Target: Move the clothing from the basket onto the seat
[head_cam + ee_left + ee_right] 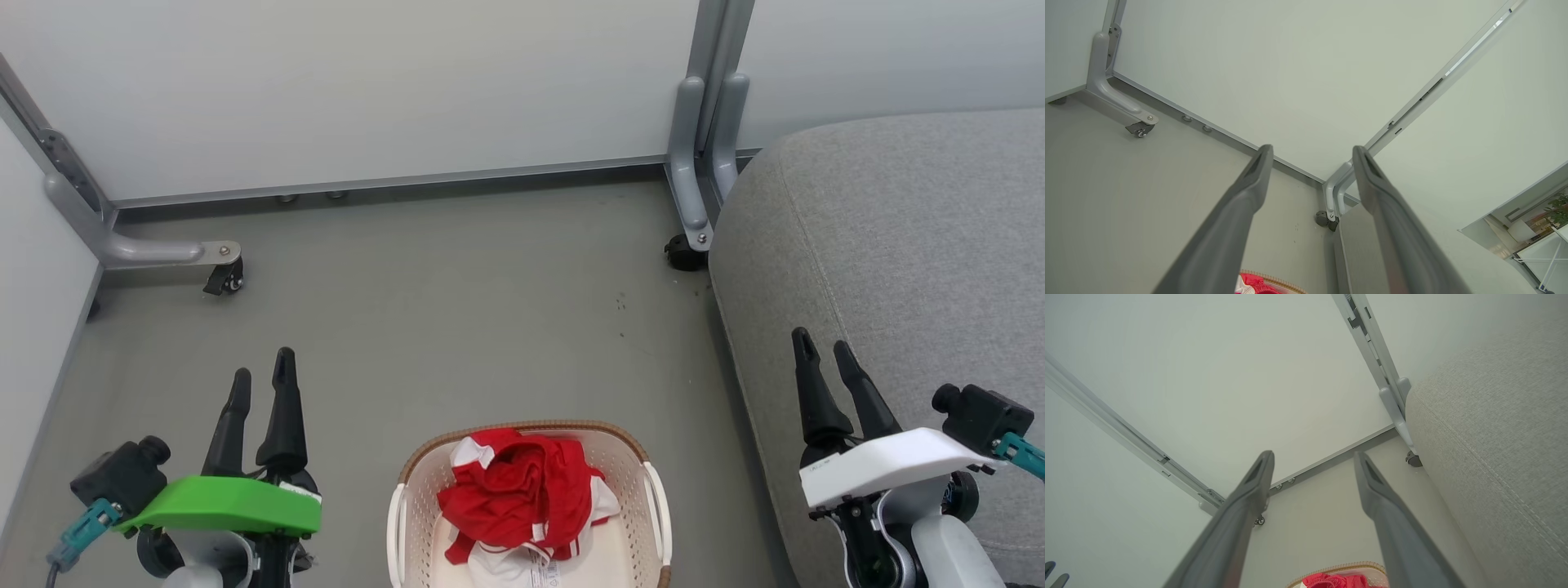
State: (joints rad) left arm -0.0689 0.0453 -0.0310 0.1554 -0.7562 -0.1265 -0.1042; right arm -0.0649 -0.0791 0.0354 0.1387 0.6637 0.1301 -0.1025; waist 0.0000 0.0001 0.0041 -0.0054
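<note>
Both empty, released wide, pointing forward: left tool [263,366] beside basket [416,506], right tool [821,341] beside seat [898,245].

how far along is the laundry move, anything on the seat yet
Done: nothing yet; the visible part of the grey seat carries no garment. In hand: nothing; the left hand and right hand both hang open and empty either side of the basket. Left: all of it, since the red-and-white clothing sits bunched in the basket.
</note>
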